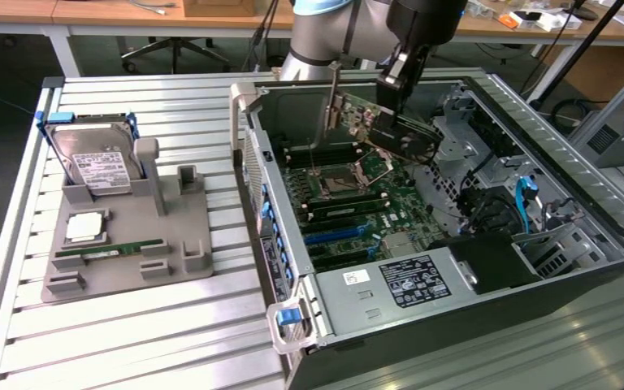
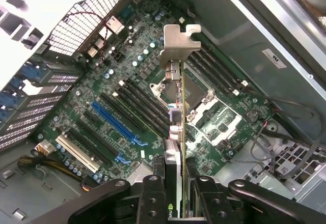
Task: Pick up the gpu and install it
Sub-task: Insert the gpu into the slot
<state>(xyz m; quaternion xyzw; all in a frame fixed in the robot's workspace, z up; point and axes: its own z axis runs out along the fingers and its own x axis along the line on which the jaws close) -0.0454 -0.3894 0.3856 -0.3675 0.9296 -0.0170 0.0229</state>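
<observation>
Your arm (image 1: 318, 32) reaches down into the open computer case (image 1: 474, 333), gripper (image 1: 396, 104) pinching the gpu (image 1: 393, 134) tilted above the motherboard (image 1: 361, 203).

Dark gpu (image 1: 405, 134) with silver bracket (image 2: 178, 46); green motherboard (image 1: 388, 203).

gpu (image 1: 396, 130): dark board w/ silver end bracket, clamped edge-on in my gripper (image 2: 175, 184), hanging tilted above mobo (image 1: 393, 203), not seated.

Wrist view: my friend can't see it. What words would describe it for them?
The hand grips the gpu, seen edge-on with its silver bracket at the far end, over a green motherboard inside an open computer case.
</observation>
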